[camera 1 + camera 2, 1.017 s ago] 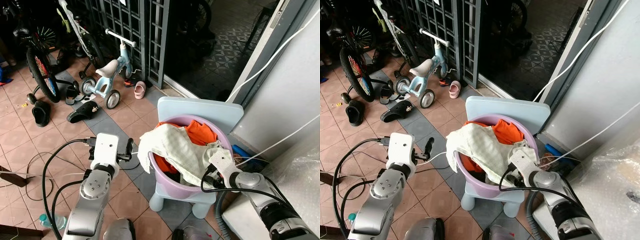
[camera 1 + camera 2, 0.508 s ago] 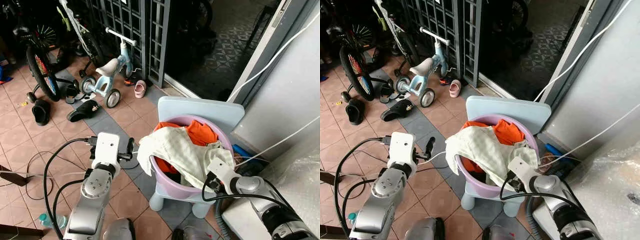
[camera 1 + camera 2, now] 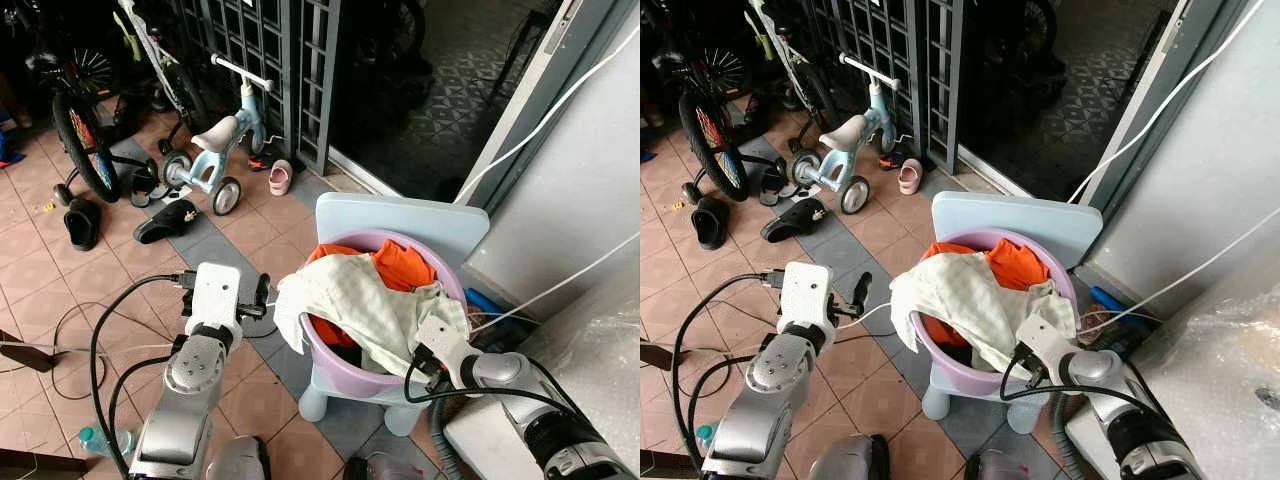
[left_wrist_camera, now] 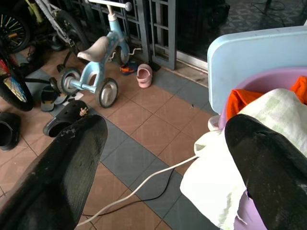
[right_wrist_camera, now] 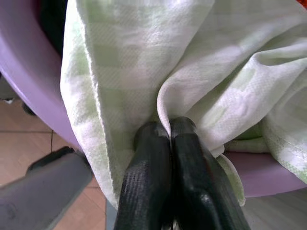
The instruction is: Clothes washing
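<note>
Where the pale green checked cloth (image 3: 365, 305) spills over the near rim of the lilac wash basin (image 3: 335, 365), the right gripper (image 5: 165, 132) has its two black fingers pressed tight together on a fold of it, right at the basin's edge. Most of that cloth lies heaped across the top of the basin, with one end hanging down over the side nearest the left arm. Under it sits an orange garment (image 3: 400, 268), showing at the far side of the basin. The basin itself rests on a light blue plastic chair (image 3: 400, 215) that stands on the tiled floor (image 3: 250, 235) beside a grey wall.

The left gripper (image 4: 165, 143) hangs in the air just beside the hanging end of the cloth, its fingers (image 4: 62, 177) spread wide and holding nothing. A white cable (image 4: 144, 184) trails across the tiles below it. Farther off, by a dark metal gate (image 3: 290, 60), stand a light blue balance bike (image 3: 215, 150), a small pink shoe (image 3: 279, 178), black sandals (image 3: 165, 222) and a larger bicycle (image 3: 80, 130).
</note>
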